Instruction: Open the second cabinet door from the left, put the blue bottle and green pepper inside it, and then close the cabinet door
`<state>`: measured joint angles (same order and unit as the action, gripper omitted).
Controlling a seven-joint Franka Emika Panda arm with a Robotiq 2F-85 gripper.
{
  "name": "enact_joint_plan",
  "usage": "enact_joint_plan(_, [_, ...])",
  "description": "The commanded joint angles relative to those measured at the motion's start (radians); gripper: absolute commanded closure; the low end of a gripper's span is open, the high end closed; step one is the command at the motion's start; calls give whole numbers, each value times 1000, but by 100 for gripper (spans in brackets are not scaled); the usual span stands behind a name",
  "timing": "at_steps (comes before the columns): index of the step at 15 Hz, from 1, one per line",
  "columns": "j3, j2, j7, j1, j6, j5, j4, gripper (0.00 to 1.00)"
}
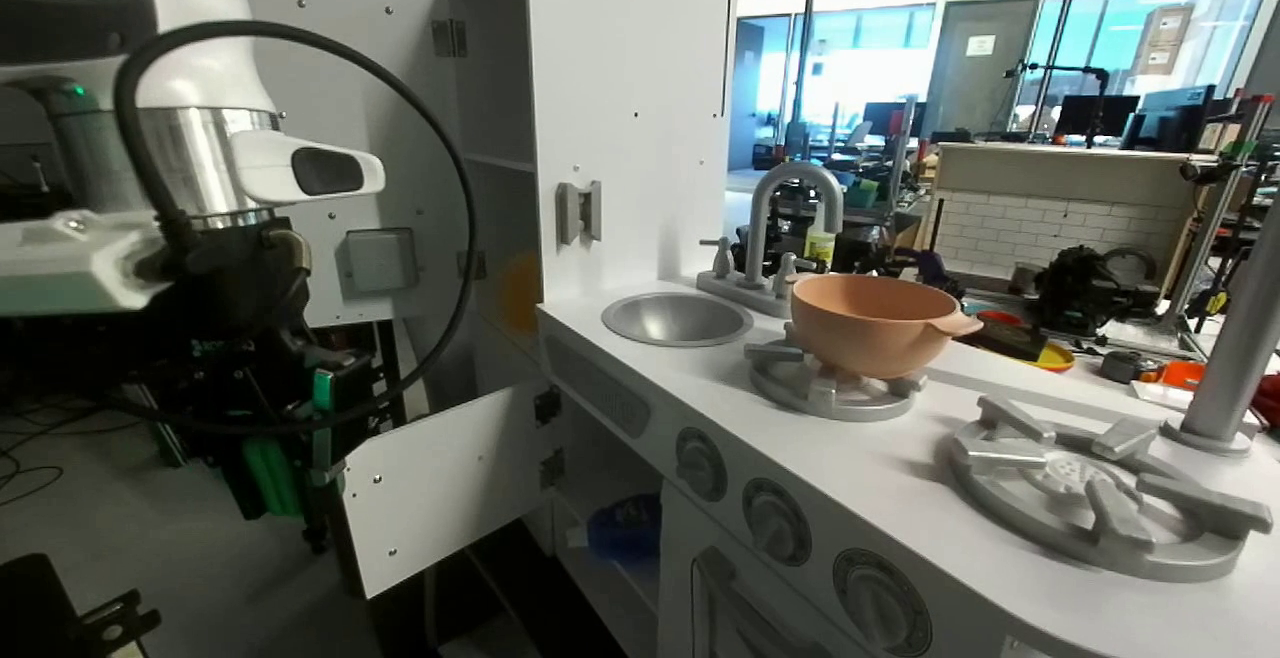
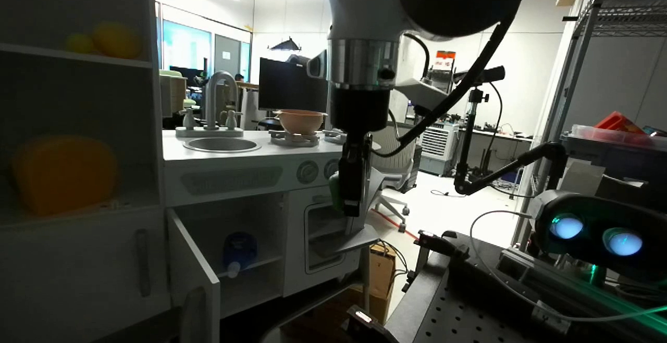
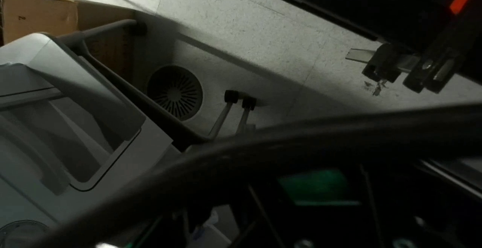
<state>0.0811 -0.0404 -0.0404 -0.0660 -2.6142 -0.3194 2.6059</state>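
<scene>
Where the claw [image 1: 282, 508] hangs outside the play-kitchen cabinet [image 2: 258, 212], it clasps the green pepper [image 1: 268, 473], which shows green between its fingers. Next outward, the second cabinet door [image 1: 445, 483] stands swung open; inside, on the shelf board [image 2: 264, 261], the blue bottle [image 2: 241, 249] lies with its white cap [image 2: 233, 269] toward the opening. Step in hand, as judged: delivery of the pepper. To do it well, hold the grip firm, come level with the opening, enter clear of the door panel and the bottle, release only once the pepper is over the board, and see that neither item sits so far forward as to foul the door on closing. Count: one pepper, one bottle, one lower door open; on the white surface [image 1: 690, 368], one tan bowl [image 1: 865, 330], one sink [image 1: 677, 323], one faucet [image 1: 757, 238], two burners [image 1: 1075, 478]; below its edge, three dials [image 1: 775, 521].
</scene>
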Motion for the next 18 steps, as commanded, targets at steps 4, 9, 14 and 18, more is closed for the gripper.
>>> enact_joint_plan(4, [-79,-119,320,-16,-196,-212,-28,81])
enact_joint_plan(9, [-189,-310,667,-85,-300,-485,-181,81])
enact_joint_plan(14, [-271,-480,866,-189,-320,-610,-342,81])
enact_joint_plan(18, [-329,-577,1014,-277,-332,-676,-431,81])
